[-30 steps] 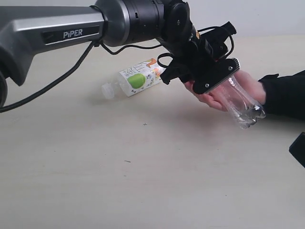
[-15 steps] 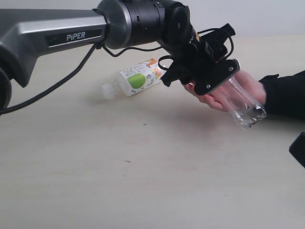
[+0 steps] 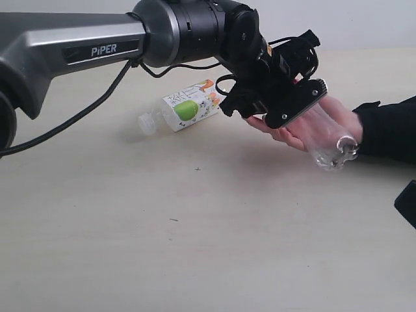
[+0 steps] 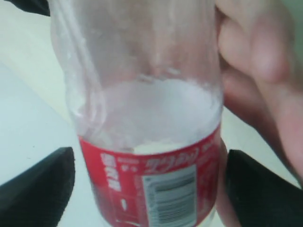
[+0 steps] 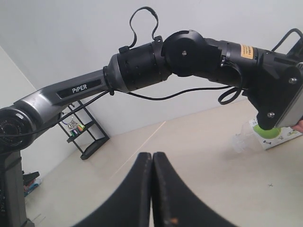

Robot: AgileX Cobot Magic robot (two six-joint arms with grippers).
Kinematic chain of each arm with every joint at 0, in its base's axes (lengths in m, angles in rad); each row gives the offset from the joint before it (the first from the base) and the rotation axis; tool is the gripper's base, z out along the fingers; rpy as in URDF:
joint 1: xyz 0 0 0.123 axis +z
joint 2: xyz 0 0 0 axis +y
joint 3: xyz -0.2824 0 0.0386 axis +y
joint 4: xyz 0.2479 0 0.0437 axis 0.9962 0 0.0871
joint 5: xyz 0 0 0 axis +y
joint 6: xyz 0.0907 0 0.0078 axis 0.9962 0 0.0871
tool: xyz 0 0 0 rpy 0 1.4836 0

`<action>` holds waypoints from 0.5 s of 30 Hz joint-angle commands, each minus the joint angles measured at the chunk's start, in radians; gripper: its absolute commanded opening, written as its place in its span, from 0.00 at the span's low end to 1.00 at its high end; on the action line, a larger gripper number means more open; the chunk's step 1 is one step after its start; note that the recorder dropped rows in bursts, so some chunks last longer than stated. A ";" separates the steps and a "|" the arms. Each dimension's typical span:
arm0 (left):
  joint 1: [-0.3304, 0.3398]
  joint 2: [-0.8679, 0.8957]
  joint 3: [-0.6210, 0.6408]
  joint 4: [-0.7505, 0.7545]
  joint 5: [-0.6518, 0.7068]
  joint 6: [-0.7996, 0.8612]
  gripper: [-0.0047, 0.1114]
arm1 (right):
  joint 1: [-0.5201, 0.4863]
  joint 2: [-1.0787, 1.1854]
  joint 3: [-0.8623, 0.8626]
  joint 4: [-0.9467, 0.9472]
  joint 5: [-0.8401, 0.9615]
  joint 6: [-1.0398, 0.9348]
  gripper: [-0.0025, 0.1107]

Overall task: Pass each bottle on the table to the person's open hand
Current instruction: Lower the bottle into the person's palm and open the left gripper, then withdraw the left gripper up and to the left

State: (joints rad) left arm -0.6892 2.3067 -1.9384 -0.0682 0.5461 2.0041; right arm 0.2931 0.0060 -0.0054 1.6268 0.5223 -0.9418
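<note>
Bottle (image 3: 330, 144) rests on person's hand (image 3: 286, 135), palm open, fingers barely curled. Left gripper (image 4: 150, 176) is open, not gripping it. Risk: it rolls off.

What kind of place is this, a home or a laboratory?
Probably a robotics laboratory or test room: a cabled PiPER robot arm reaches over a pale wood-grain table, with a plain white wall and a black shelf rack behind.

"piper" on the grey arm (image 3: 65, 39), coca-cola script on the red-label bottle (image 4: 151, 189)
</note>
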 commanded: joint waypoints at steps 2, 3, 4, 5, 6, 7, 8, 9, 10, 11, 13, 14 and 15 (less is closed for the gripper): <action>0.007 -0.015 -0.004 0.006 -0.004 -0.015 0.75 | -0.003 -0.006 0.005 0.005 0.004 0.001 0.02; 0.007 -0.019 -0.004 0.006 -0.002 -0.025 0.75 | -0.003 -0.006 0.005 0.005 0.004 0.001 0.02; 0.007 -0.021 -0.004 0.006 -0.002 -0.027 0.75 | -0.003 -0.006 0.005 0.005 0.004 0.001 0.02; 0.007 -0.027 -0.004 0.006 0.001 -0.028 0.75 | -0.003 -0.006 0.005 0.005 0.004 0.001 0.02; 0.007 -0.031 -0.004 0.006 0.005 -0.028 0.75 | -0.003 -0.006 0.005 0.005 0.004 0.001 0.02; 0.007 -0.034 -0.004 0.006 0.004 -0.028 0.75 | -0.003 -0.006 0.005 0.005 0.004 0.001 0.02; 0.007 -0.038 -0.004 0.006 0.006 -0.028 0.75 | -0.003 -0.006 0.005 0.005 0.004 0.001 0.02; 0.007 -0.043 -0.004 0.006 0.005 -0.028 0.75 | -0.003 -0.006 0.005 0.005 0.004 0.001 0.02; 0.007 -0.047 -0.004 0.006 0.007 -0.028 0.75 | -0.003 -0.006 0.005 0.005 0.004 0.001 0.02; 0.007 -0.051 -0.004 0.006 0.009 -0.034 0.75 | -0.003 -0.006 0.005 0.005 0.004 0.001 0.02; 0.007 -0.066 -0.004 0.006 0.014 -0.060 0.75 | -0.003 -0.006 0.005 0.005 0.004 0.001 0.02; 0.007 -0.073 -0.004 0.006 0.021 -0.074 0.75 | -0.003 -0.006 0.005 0.005 0.004 0.001 0.02; 0.007 -0.082 -0.004 0.006 0.024 -0.089 0.75 | -0.003 -0.006 0.005 0.005 0.004 0.001 0.02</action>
State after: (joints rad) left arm -0.6892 2.2559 -1.9384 -0.0637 0.5560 1.9587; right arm 0.2931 0.0060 -0.0054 1.6268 0.5223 -0.9418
